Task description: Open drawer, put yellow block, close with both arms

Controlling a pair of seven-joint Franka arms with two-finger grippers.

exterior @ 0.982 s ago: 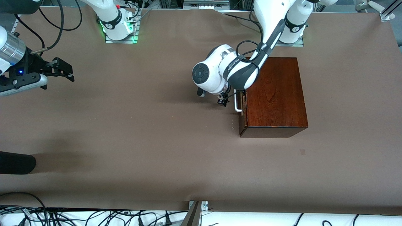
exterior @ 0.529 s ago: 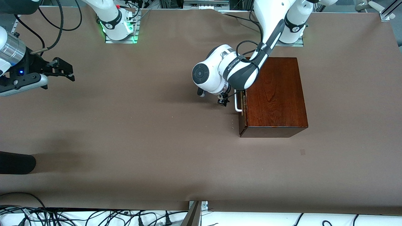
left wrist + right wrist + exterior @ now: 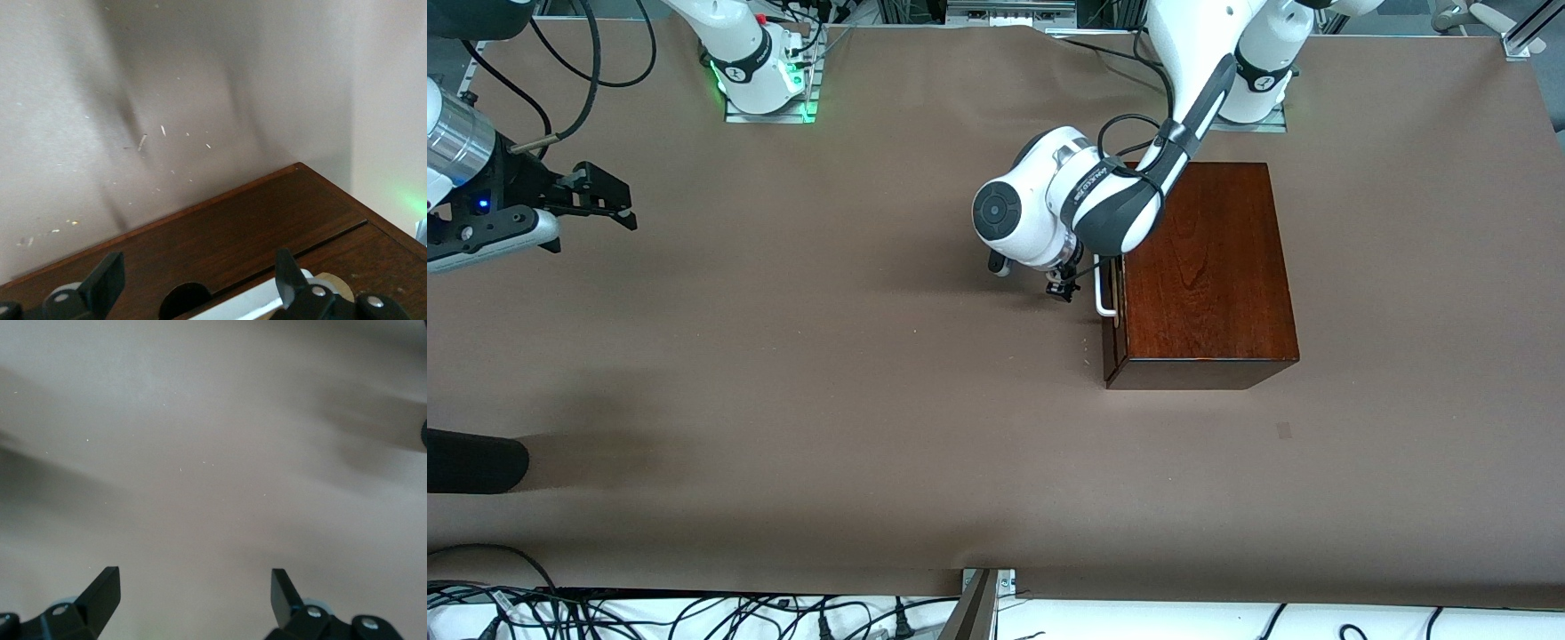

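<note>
The dark reddish-brown wooden box (image 3: 1205, 267) stands toward the left arm's end of the table. Its drawer (image 3: 1112, 342) is pushed in, so no pale tray shows, and the white bar handle (image 3: 1104, 293) faces the table's middle. My left gripper (image 3: 1080, 276) is at the handle, mostly hidden under its wrist. In the left wrist view the left gripper (image 3: 197, 283) is open, its fingers (image 3: 103, 283) either side of the handle (image 3: 253, 303) against the drawer front (image 3: 267, 227). My right gripper (image 3: 609, 200) waits open over bare table at the right arm's end, and its wrist view (image 3: 193, 597) shows it empty. The yellow block is out of view.
A dark rounded object (image 3: 471, 460) juts in at the table's edge at the right arm's end, nearer the camera. Both arm bases (image 3: 765, 80) stand along the table's back edge. Brown table covering (image 3: 827, 373) spreads between the grippers.
The left wrist and the white handle have shifted slightly toward the box. The right gripper has stayed in place.
</note>
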